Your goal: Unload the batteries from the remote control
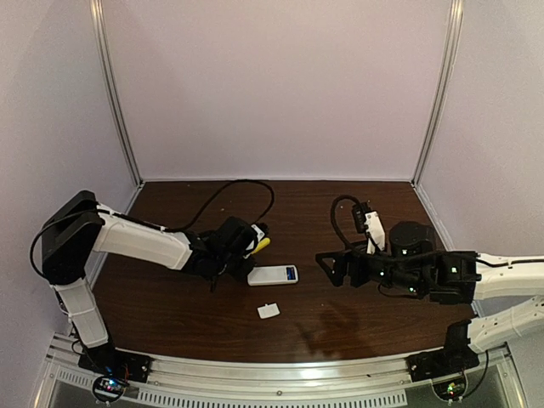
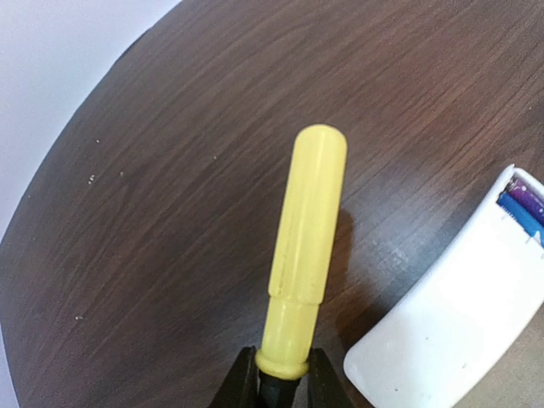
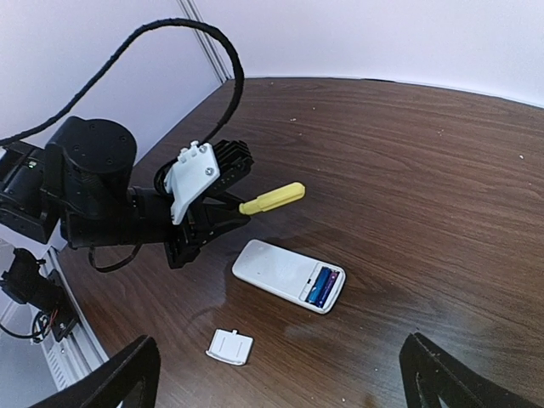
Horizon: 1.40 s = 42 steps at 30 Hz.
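My left tool [image 1: 247, 243] is clamped on the yellow-handled screwdriver [image 2: 306, 255] near the base of its handle, and the handle sticks out past my fingers over the dark worktop [image 1: 170, 314]. Just right of it the remote control [image 1: 273, 275] lies flat. Its compartment is open at the right end, with the blue batteries [image 3: 323, 286] inside. A small white cover [image 1: 269, 311] lies near it, toward my bases. Further right, my right tool [image 1: 330, 268] hangs with its fingers wide apart, gripping nothing.
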Tool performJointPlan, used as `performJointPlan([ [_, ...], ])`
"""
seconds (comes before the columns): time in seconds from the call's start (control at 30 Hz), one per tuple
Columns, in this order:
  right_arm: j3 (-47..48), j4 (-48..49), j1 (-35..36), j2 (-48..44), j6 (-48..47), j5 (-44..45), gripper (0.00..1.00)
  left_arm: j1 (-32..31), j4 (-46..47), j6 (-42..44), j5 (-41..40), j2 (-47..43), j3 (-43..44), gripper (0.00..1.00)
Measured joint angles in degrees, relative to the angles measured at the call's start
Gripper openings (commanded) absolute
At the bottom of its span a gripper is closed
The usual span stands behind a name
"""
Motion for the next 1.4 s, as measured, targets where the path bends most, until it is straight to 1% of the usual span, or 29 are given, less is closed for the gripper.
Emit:
performJointPlan([
  [0.13, 0.00, -0.02, 0.00, 1.01, -0.72, 0.26, 1.00, -1.44, 5.38, 0.70, -2.62, -3.19, -4.42, 0.00],
  [0.27, 0.09, 0.00, 0.00, 1.86, -1.09, 0.44, 1.00, -1.68, 12.39, 0.61, -2.58, -8.46, -11.39, 0.00],
  [0.33, 0.09, 0.02, 0.00, 2.56, -1.25, 0.20, 1.00, -1.66, 16.37, -0.02, -1.57, -11.43, -15.17, 0.00],
  [0.5, 0.33, 1.62, -0.17, 4.66, -1.31, -0.48, 1.00, -1.68, 23.47, -2.10, 1.38, -16.35, -21.33, 0.00],
  [0.57, 1.46, 1.46, -0.31, 6.78, -1.31, -1.31, 1.00, -1.68, 26.18, -2.67, 2.99, -17.79, -23.34, 0.00],
  [0.67, 5.92, -0.61, -0.61, 10.67, -1.62, -4.61, 1.00, -1.66, 30.12, -3.28, 6.88, -19.30, -26.03, 0.00],
  [0.77, 12.26, -3.85, -0.90, 14.45, -2.16, -8.63, 1.00, -1.68, 32.11, -3.80, 11.37, -20.24, -27.28, 0.00],
  [0.87, 17.79, -7.37, -1.18, 16.94, -2.29, -12.02, 1.00, -1.68, 33.29, -4.00, 14.16, -21.49, -27.76, 0.00],
  [1.07, 25.94, -14.62, -3.93, 22.21, -2.16, -19.76, 1.00, -1.75, 35.89, -3.76, 20.09, -23.93, -28.02, 0.00],
  [1.23, 30.23, -20.72, -6.75, 27.28, -2.12, -26.51, 1.00, -2.40, 36.20, -3.30, 22.36, -24.04, -28.04, 0.00],
  [1.4, 33.59, -27.06, -7.78, 30.97, -2.21, -31.04, 1.00, -2.69, 37.27, -3.26, 22.43, -24.13, -29.00, 0.00],
])
